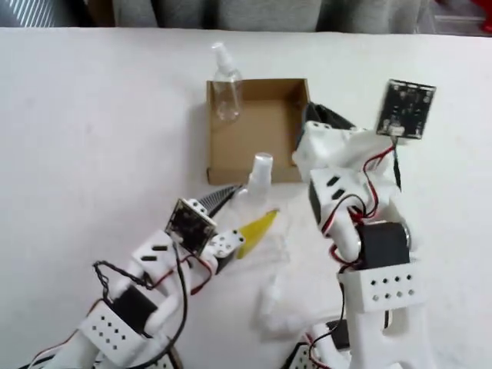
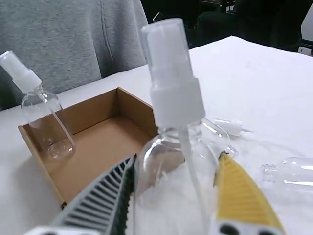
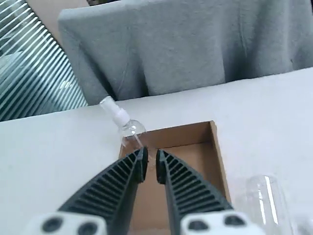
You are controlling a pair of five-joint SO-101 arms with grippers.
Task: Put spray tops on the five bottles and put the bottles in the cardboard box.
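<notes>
Far edge: the table ends just beyond the cardboard box, and a grey cloth hangs behind it.
Open room: there is wide bare tabletop to the left of the box, and most of the box floor is bare too.
In the box: the boxed bottle stands in the far left corner against the walls, with its spray top on.
In the way: my right arm stands just beside the box's right wall. The box's near wall lies between the held bottle and the box floor.
Loose things: an open bottle lies capless on the table between my two arms, with a loose spray top near it.
Left gripper: I am clamped around the held bottle's clear body, black finger on one side and yellow on the other. The bottle is top up and capped, just outside the near wall.
Right gripper: I point toward the box floor with my fingers drawn almost together. Only a thin slit is left, with nothing in it.
</notes>
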